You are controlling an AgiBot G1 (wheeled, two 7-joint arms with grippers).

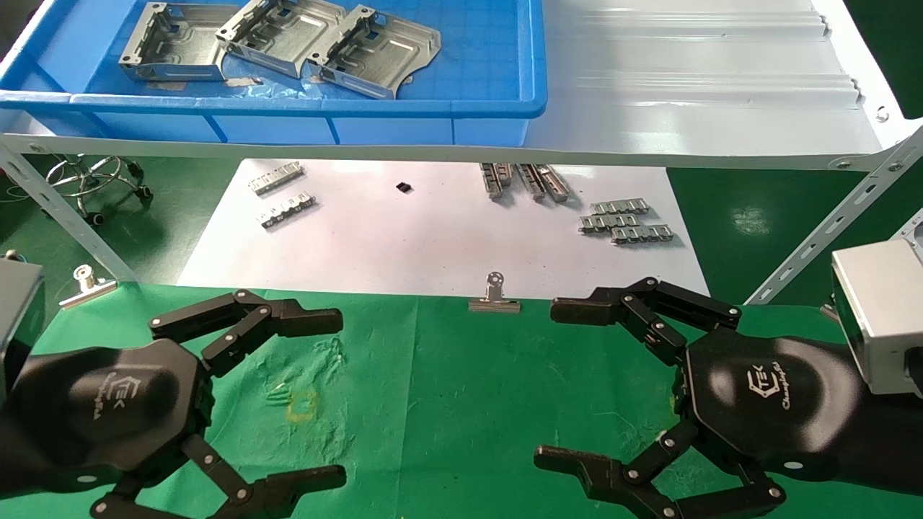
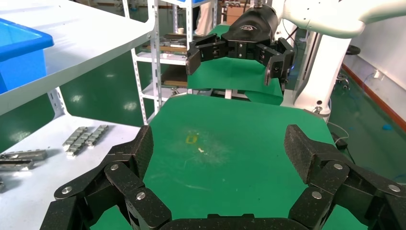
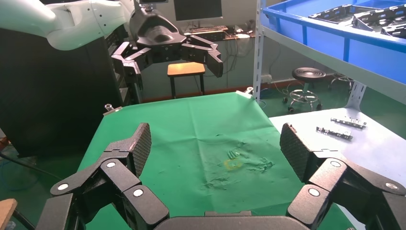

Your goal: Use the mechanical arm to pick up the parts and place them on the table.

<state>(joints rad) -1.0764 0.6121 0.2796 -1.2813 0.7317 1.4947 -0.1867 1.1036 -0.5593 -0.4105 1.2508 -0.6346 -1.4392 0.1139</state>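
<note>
Both grippers are held high over the tabletop (image 1: 461, 375), each with its fingers spread wide and nothing between them: the left gripper (image 1: 317, 396) at the left of the green cloth, the right gripper (image 1: 562, 382) at the right, facing each other across the bare middle. No yellow-tagged cable can be made out, so which one is the mechanical arm named in the task cannot be told.

By judgement, the task is at its very start. 3 parts (image 1: 277, 43) are seen lying in the blue bin (image 1: 497, 108) on the white shelf (image 1: 685, 86), overlapping one another, well apart from either gripper. None has been set on the cloth, and the faint yellow square mark (image 1: 301, 405) is uncovered. All picking and placing is left to be done.

Only in the head view are the parts shown in full, along with the small ridged strips (image 1: 626, 222) on the white paper (image 1: 433, 238) and a binder clip (image 1: 495, 295) at the cloth's far edge. From the right wrist view the bin's wall and part edges are glimpsed, while the left wrist view shows only a corner of the bin.
</note>
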